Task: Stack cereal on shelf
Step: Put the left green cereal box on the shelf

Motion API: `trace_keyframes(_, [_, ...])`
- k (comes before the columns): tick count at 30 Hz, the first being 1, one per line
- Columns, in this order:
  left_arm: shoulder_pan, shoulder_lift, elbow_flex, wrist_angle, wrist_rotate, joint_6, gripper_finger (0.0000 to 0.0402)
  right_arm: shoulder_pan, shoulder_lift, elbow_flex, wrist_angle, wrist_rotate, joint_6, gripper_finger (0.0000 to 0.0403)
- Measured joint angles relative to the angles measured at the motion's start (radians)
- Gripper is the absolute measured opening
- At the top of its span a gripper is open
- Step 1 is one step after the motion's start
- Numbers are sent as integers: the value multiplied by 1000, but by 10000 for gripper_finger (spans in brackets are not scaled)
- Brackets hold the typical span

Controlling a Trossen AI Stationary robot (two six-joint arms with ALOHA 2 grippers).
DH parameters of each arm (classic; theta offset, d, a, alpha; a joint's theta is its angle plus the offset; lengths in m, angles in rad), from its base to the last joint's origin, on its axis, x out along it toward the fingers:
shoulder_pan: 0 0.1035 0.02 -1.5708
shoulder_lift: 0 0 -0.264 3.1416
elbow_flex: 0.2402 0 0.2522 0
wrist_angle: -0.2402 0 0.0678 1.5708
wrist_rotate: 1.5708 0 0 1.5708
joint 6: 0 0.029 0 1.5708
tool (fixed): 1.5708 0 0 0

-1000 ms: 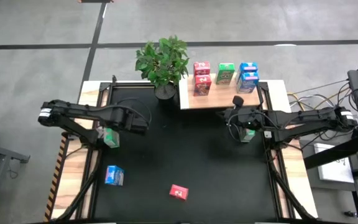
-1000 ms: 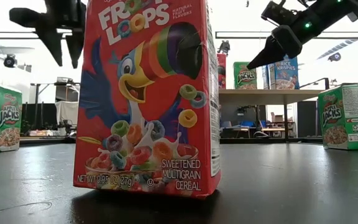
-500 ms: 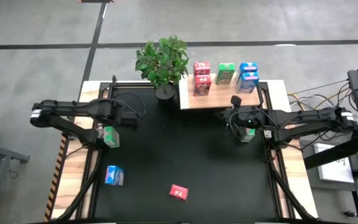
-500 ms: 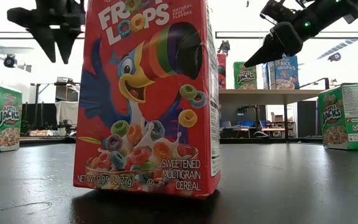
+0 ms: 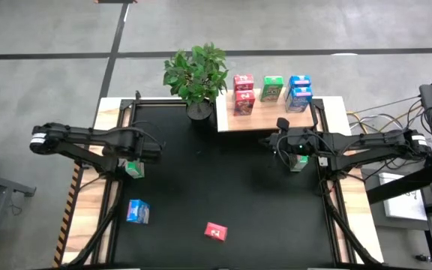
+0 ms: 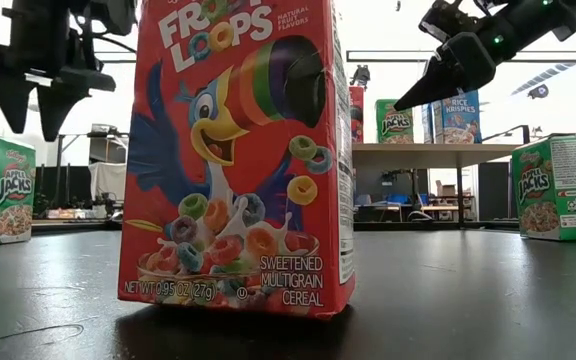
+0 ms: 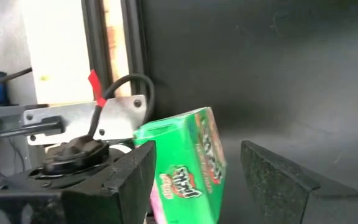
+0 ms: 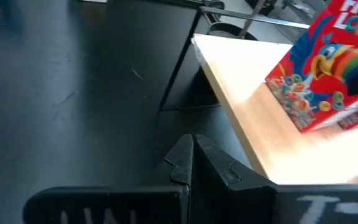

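Here, the left hand [image 7: 194,180] hangs open over a green box [image 5: 133,168] by the surface's left edge, lined up to grasp; the right hand [image 8: 191,165], closed and empty, waits near the shelf [image 5: 265,120].

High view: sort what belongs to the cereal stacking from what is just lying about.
Job:
pale light-wood shelf
boxes on it: pink-red, green, blue
green box under the left gripper
green box by the right gripper
blue box
pink-red box

Lying about:
potted green plant
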Motion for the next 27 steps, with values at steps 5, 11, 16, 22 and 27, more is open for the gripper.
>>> trace_keyframes(5, [0, -5, -2, 1, -1, 6, 227, 0, 0, -4, 1, 0, 1, 9])
trace_keyframes(11, [-5, -40, -21, 0, 34, -21, 245, 0, 0, -17, 1, -4, 13, 9])
trace_keyframes(16, [-15, -60, -70, 0, 36, -56, 271, 0, 0, -23, 2, -4, 27, 9])
trace_keyframes(22, [-15, -65, -130, 0, 47, -87, 290, 0, 0, -24, 1, -6, 28, 9])
trace_keyframes(27, [-15, -45, -122, 18, 47, -79, 281, 0, 0, -24, 3, -6, 28, 9])
